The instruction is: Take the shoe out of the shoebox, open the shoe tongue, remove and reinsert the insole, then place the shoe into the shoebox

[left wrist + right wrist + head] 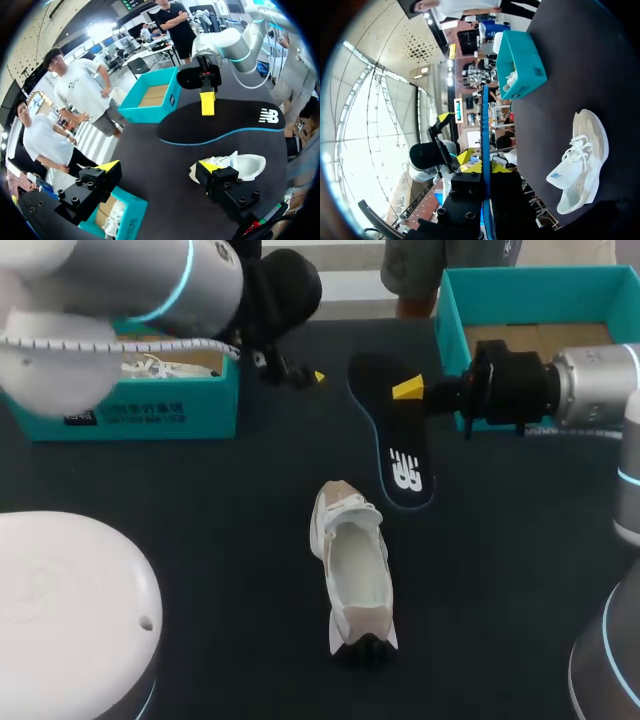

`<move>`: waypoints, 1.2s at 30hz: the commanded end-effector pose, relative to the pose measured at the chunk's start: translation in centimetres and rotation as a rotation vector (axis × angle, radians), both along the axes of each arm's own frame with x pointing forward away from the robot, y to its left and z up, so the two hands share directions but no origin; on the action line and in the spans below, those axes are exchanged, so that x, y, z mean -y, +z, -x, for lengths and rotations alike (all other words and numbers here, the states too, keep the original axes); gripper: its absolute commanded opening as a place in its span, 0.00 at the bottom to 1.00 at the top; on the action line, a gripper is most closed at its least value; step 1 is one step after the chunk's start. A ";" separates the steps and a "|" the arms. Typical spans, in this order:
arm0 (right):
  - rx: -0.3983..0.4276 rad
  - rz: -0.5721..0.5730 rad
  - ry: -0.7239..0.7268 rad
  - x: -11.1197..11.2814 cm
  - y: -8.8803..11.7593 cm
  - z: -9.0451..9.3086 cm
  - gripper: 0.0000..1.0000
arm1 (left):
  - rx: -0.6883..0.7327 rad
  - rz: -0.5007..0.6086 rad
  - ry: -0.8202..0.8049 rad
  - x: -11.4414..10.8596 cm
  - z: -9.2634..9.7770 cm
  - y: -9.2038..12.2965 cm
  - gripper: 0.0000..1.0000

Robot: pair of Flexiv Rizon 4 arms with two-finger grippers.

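A white and beige shoe (352,575) lies on the dark table, its opening facing up and nothing inside it. The black insole (402,458) hangs tilted over the table beyond the shoe, and my right gripper (410,390) is shut on its edge. Seen from the right wrist, the insole (485,145) runs edge-on between my right gripper's (484,167) yellow tips, with the shoe (580,160) off to one side. My left gripper (300,375) is open near the left teal box. From the left wrist, my left gripper (159,167) has the insole (220,125) and the shoe (240,165) ahead.
A teal shoebox (150,410) at the back left holds another white shoe. A second teal box (450,310) stands at the back right, behind my right arm. A white rounded housing (70,610) fills the near left corner.
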State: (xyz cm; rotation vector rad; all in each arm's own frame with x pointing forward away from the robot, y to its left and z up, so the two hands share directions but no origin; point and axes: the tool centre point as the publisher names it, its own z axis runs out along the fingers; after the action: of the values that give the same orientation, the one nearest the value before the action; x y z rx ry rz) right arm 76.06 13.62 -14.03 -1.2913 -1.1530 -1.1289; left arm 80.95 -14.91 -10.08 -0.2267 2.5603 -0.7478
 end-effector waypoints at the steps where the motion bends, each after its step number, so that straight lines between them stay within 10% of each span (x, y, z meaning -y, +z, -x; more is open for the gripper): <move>1: 0.000 0.001 0.004 -0.3 -0.1 -0.1 0.00 | -0.147 -0.024 -0.114 -0.5 0.1 2.1 1.00; 25: -0.008 -0.002 0.012 -1.1 -0.3 -0.1 0.00 | -0.223 -0.471 -0.050 -0.7 1.8 5.9 1.00; 36: -0.015 -0.012 -0.001 -0.9 -0.5 -0.1 0.00 | -0.220 -0.481 -0.031 -0.9 1.9 5.9 1.00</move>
State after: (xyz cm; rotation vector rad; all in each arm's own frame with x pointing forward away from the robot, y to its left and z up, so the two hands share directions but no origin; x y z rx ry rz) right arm 76.33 14.41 -14.32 -1.2893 -1.1386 -1.1192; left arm 78.92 -13.79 -4.23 -0.1110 2.8568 -0.1487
